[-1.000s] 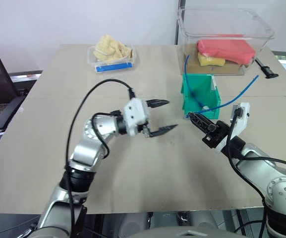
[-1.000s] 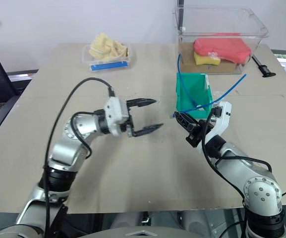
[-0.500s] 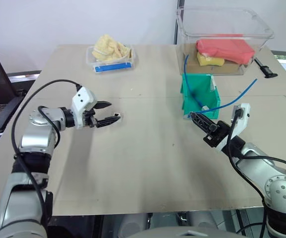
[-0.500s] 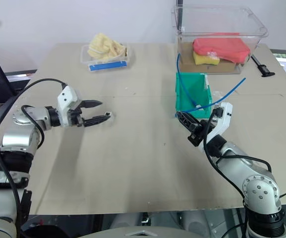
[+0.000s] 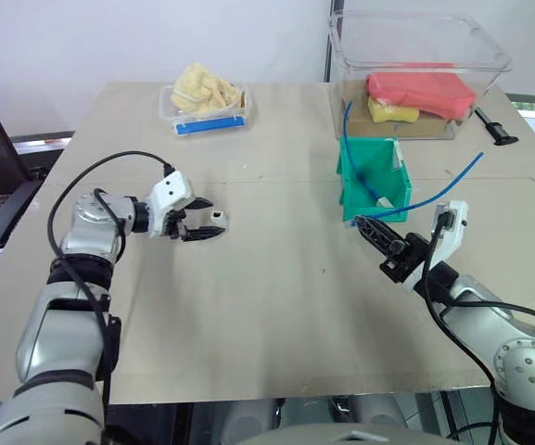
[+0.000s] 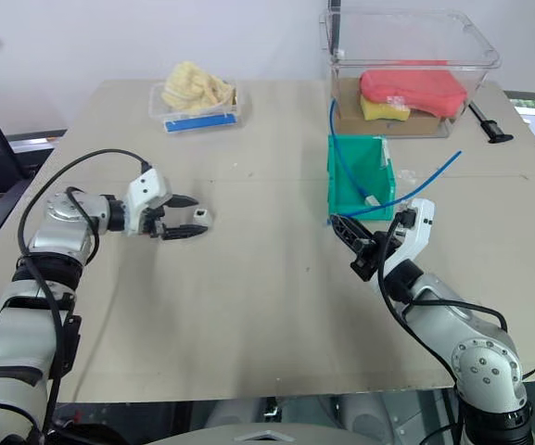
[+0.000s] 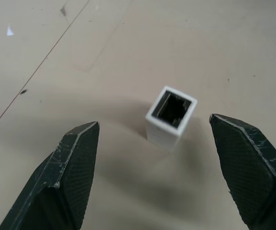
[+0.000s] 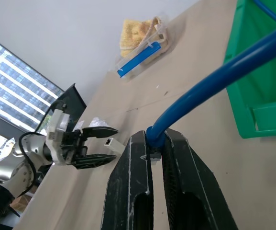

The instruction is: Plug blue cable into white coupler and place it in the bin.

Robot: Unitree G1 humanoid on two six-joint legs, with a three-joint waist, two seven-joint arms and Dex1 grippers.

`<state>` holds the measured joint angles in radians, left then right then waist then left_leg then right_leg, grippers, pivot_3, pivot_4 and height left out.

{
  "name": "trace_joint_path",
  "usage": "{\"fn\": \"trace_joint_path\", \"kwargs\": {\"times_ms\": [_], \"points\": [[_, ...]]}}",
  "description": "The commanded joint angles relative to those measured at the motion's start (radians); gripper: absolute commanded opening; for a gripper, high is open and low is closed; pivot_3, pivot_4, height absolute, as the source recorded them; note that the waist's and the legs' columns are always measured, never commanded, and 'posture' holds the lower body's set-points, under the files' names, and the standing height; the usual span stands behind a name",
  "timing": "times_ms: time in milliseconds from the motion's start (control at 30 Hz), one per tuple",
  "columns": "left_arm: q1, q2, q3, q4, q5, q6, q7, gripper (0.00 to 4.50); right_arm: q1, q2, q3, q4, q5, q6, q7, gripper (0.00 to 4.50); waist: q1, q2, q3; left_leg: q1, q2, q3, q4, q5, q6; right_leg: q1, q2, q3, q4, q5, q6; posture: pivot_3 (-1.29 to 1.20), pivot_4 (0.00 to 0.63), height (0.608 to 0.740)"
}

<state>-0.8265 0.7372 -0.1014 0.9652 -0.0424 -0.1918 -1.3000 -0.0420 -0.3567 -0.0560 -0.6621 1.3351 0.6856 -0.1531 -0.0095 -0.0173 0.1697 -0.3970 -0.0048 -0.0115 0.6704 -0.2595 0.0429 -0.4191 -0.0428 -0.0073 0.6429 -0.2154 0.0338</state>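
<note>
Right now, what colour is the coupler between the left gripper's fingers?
White coupler with a dark socket; clearest in the left wrist view.

The left arm is reaching out to the left side, bent at the elbow, with its wrist pointing toward the middle and a little down. The left gripper [image 5: 204, 219] is sitting low over the table with its two black fingers [image 7: 75, 177] spread wide apart, one on each side of the white coupler [image 7: 171, 116], not touching it. The right arm is sticking up from the lower right, with its wrist lifted off the table. The right gripper [image 8: 155, 143] is pointing toward the left arm, and its fingers are squeezing tight on the end of the blue cable [image 8: 209, 83].
</note>
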Motion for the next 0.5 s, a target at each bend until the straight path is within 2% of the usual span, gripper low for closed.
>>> {"fn": "trace_joint_path", "kwargs": {"times_ms": [33,133,233,267,300,333,433,500], "points": [[-0.035,-0.008,-0.001,0.049,0.029,-0.054,0.014,3.76,0.008,-0.003,-0.016,-0.058,0.006,-0.024,-0.006,0.0,0.0,0.0,0.0,0.0,0.0,0.0,0.0,0.0,0.0,0.0,0.0,0.0,0.0,0.0,0.0,0.0,0.15,0.74],[-0.041,-0.017,-0.006,0.071,0.041,-0.077,-0.002,3.04,0.018,-0.008,-0.018,-0.068,0.01,-0.026,-0.012,0.0,-0.001,0.0,0.0,0.0,0.0,0.0,0.0,0.0,0.0,0.0,0.0,0.0,0.0,0.0,0.0,0.0,0.15,0.74],[-0.038,-0.022,-0.002,0.076,0.038,-0.085,-0.016,1.45,0.028,-0.015,-0.02,-0.076,0.014,-0.029,-0.015,0.0,-0.001,0.0,0.0,0.0,0.0,0.0,0.0,0.0,0.0,0.0,0.0,0.0,0.0,0.0,0.0,0.0,0.15,0.74],[-0.035,-0.024,0.001,0.073,0.033,-0.083,-0.025,1.19,0.029,-0.019,-0.02,-0.077,0.015,-0.029,-0.015,0.0,-0.001,0.0,0.0,0.0,0.0,0.0,0.0,0.0,0.0,0.0,0.0,0.0,0.0,0.0,0.0,0.0,0.15,0.74],[-0.031,-0.026,0.005,0.065,0.027,-0.08,-0.034,0.64,0.03,-0.023,-0.02,-0.078,0.014,-0.029,-0.014,0.0,-0.001,0.0,0.0,0.0,0.0,0.0,0.0,0.0,0.0,0.0,0.0,0.0,0.0,0.0,0.0,0.0,0.15,0.74],[-0.026,-0.03,0.01,0.049,0.016,-0.072,-0.048,0.37,0.028,-0.03,-0.019,-0.078,0.009,-0.028,-0.01,0.0,-0.001,-0.001,0.0,0.0,0.0,0.0,0.0,0.0,0.0,0.0,0.0,0.0,0.0,0.0,0.001,0.0,0.15,0.74],[-0.001,-0.047,0.022,-0.05,-0.028,-0.005,-0.1,0.37,0.009,-0.073,-0.009,-0.08,-0.056,-0.021,0.043,0.0,-0.001,-0.001,0.0,0.0,0.0,0.001,0.0,0.0,0.0,0.0,0.0,0.001,0.0,0.0,0.001,0.0,0.15,0.74],[0.036,-0.064,0.017,-0.181,-0.066,0.067,-0.133,0.37,-0.007,-0.108,0.002,-0.078,-0.105,-0.016,0.088,0.0,0.0,-0.001,0.0,0.0,0.0,0.001,0.001,0.0,0.0,0.0,0.0,0.001,0.0,0.0,0.001,0.0,0.15,0.74]]}}
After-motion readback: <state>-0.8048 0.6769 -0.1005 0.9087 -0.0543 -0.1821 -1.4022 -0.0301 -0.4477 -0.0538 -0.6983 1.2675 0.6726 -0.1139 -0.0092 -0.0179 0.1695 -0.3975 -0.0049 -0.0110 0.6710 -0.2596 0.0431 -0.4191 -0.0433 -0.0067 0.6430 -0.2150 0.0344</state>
